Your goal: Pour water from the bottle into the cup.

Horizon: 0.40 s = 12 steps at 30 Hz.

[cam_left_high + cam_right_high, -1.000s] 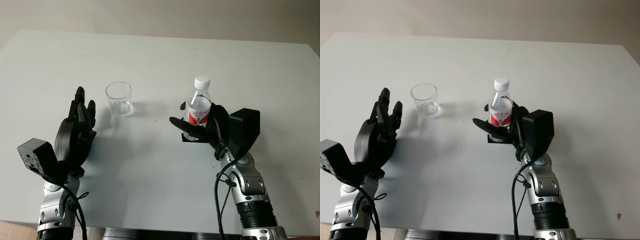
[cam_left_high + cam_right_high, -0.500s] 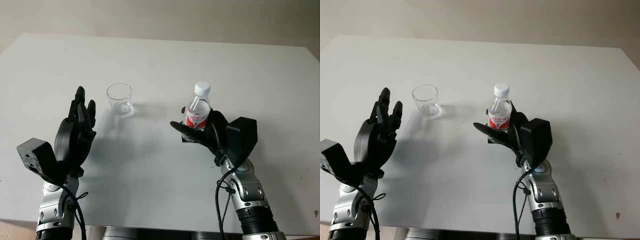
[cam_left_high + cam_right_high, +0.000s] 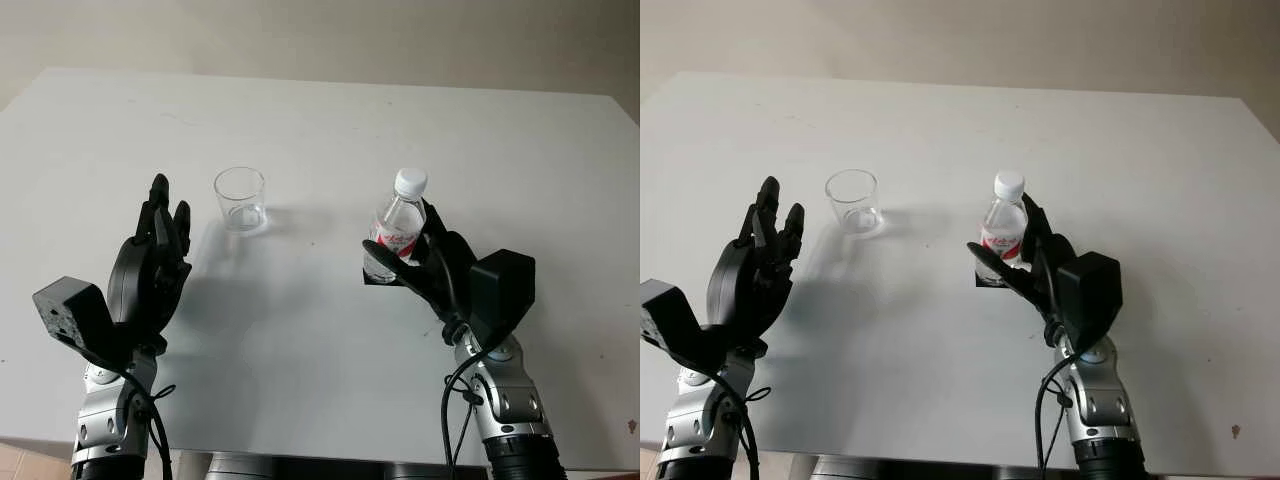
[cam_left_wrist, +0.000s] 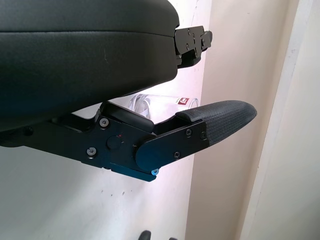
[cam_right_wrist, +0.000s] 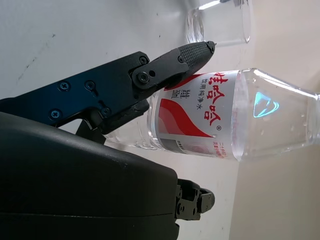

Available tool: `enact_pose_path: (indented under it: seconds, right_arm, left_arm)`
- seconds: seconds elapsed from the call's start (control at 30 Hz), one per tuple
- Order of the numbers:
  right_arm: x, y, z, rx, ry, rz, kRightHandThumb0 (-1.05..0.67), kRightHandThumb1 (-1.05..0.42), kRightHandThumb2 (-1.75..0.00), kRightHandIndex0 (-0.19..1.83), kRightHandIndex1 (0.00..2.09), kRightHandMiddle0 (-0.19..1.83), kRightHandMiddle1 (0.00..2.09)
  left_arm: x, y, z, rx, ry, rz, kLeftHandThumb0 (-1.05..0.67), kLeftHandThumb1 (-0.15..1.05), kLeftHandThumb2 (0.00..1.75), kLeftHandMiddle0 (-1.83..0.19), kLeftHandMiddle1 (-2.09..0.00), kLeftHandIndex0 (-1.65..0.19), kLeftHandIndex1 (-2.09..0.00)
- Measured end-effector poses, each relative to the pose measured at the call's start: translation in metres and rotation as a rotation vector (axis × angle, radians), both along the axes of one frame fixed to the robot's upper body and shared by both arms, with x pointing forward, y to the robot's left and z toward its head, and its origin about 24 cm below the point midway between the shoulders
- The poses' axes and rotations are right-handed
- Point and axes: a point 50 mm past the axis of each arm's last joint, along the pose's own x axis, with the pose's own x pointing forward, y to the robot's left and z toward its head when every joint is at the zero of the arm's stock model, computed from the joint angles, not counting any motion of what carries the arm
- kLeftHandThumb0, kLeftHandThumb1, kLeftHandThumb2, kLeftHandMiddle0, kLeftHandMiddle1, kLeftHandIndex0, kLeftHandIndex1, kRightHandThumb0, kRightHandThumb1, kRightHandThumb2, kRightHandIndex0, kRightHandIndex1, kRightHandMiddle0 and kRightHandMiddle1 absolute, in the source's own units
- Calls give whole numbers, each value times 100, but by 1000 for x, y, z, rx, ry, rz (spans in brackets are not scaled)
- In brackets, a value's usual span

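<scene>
Letting go of the capped bottle (image 3: pixel 397 229) with the right hand (image 3: pixel 430 268), tilted slightly over the white table (image 3: pixel 320 120). Well apart from the upright cup (image 3: pixel 240 198). Left hand (image 3: pixel 152 270) open, near the cup.

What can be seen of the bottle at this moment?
The bottle is small, of clear plastic, with a white cap still on and a red and white label around its middle. It tilts a little, top leaning right, on the table, right of the cup and apart from it. The right hand is opening around its lower part, one finger across the label.
</scene>
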Motion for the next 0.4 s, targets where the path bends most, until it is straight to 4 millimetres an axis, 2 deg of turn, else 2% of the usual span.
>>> enact_pose_path:
  seconds: [0.17, 0.27, 0.33, 0.4]
  right_arm:
    - [-3, 0, -2, -29, -24, -11, -69, -90, -5, -18, 2, -14, 7]
    - [-5, 1, -3, -60, -58, 21, -76, -90, -5, -19, 0, -19, 2]
    - [-6, 0, -5, -127, -80, 65, -93, -91, -6, -19, 0, -19, 0]
    - [-6, -1, -4, -195, -95, 103, -99, -92, -6, -19, 0, -19, 0]
  left_arm:
    - [0, 0, 0, 1, 1, 5, -79, 105, 76, 7, -5, 13, -6]
    - [0, 0, 0, 1, 1, 4, -79, 105, 76, 8, -5, 13, -5]
    - [0, 0, 0, 1, 2, 3, -79, 105, 76, 8, -5, 14, -5]
    - [0, -1, 0, 2, 2, 2, -79, 105, 77, 8, -5, 14, -5]
